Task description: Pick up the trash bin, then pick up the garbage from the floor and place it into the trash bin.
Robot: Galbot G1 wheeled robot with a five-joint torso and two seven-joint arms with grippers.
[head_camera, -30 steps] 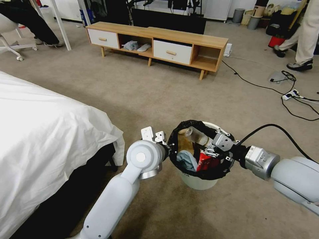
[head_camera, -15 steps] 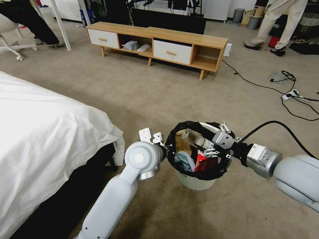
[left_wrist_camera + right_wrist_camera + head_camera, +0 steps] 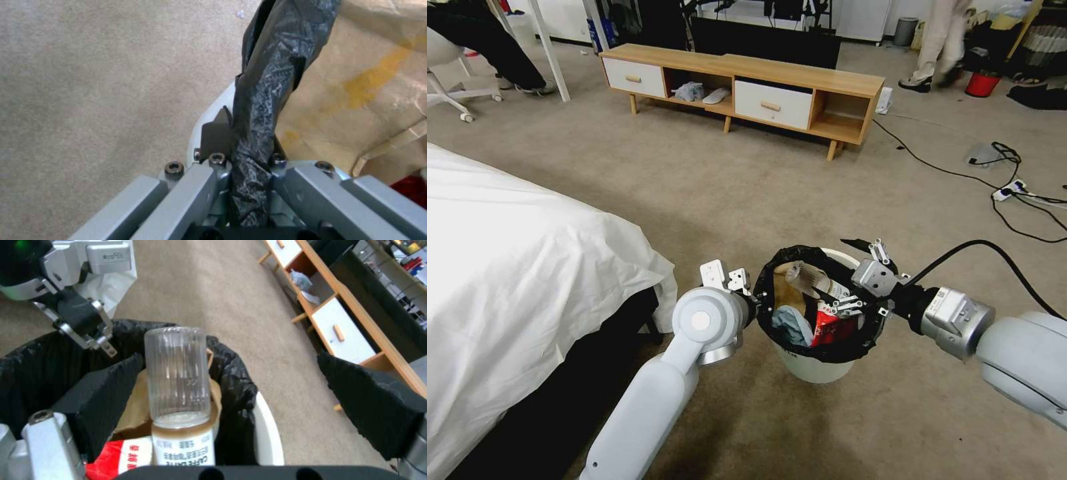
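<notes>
The trash bin, white with a black bag over its rim, is low in the middle of the head view, above the beige floor. My left gripper is shut on the bagged rim at the bin's left side. My right gripper hangs open over the bin's right side, its black pads spread wide. Between them a clear plastic bottle lies free, leaning on the garbage inside: a brown paper bag, a red carton and a blue-grey tissue.
A bed with a white sheet fills the left. A long wooden cabinet stands at the back. Black cables and a power strip lie on the carpet at right, and a red bucket stands far right.
My right gripper has opened wide and the bottle it held now rests in the bin. The bin and left gripper have shifted slightly to the left.
</notes>
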